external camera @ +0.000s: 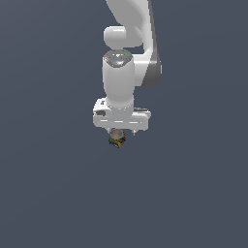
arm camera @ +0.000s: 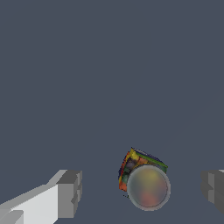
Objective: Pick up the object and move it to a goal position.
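Observation:
The object is a tiny boxy item with red, yellow, green and dark patches. It lies tilted on the flat grey ground. In the wrist view it sits between my two grey fingertips, nearer the one at the other edge, and touches neither. My gripper is open and empty. In the exterior view the white gripper points straight down, and the object shows just under it. A translucent grey ball overlaps part of the object and hides that side; it also shows in the exterior view.
The plain dark grey ground fills both views, with no other objects or edges in sight. The white arm rises from the gripper toward the top of the exterior view.

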{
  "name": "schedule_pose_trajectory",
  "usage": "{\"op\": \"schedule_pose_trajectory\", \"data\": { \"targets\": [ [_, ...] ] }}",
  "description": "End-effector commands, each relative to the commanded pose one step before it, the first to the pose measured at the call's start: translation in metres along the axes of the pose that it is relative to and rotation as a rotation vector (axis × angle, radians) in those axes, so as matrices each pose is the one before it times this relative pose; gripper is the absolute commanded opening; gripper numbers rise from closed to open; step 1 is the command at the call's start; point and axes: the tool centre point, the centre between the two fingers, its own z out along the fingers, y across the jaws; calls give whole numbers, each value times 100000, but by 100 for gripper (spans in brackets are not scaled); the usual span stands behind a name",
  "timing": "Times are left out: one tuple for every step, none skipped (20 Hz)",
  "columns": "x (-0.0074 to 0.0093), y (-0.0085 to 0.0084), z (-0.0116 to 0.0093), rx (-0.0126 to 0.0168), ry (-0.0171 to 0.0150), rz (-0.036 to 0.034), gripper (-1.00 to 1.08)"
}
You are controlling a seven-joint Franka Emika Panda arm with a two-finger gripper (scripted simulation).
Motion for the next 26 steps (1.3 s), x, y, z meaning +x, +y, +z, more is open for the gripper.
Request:
{"op": "schedule_pose_trajectory", "data": {
  "targets": [
    [-574,322,804,-213,-753,3956,100],
    [-269,164,377,-113,-341,1917,100],
    [-289,183,404,-131,-365,2070,100],
    [-310,204,431,-150,-387,2226,100],
    [-329,227,458,-173,-409,2384,100],
    [-349,251,484,-197,-430,2541,100],
    [-364,275,506,-223,-445,2679,100],
    [-348,277,485,-229,-422,2591,100],
    [-323,270,452,-228,-390,2436,100],
    [-299,261,420,-224,-358,2281,100],
    [-275,250,388,-218,-327,2126,100],
    [-252,238,357,-210,-298,1970,100],
    [-229,225,326,-200,-269,1814,100],
    [-207,210,296,-188,-242,1658,100],
    [-185,193,267,-174,-215,1500,100],
    [-164,175,238,-159,-190,1343,100],
    [-143,157,209,-143,-165,1186,100],
    [-123,138,180,-126,-141,1028,100],
    [-103,119,152,-109,-119,872,100],
    [-85,96,124,-89,-96,709,100],
    [-64,77,96,-71,-74,556,100],
    [-46,55,69,-51,-53,396,100],
    [-28,32,41,-30,-31,235,100],
    [-12,5,13,-9,-9,68,100],
    [47,-45,-57,29,9,-477,100],
    [-2,-1,34,0,0,0,100]
  ]
}}
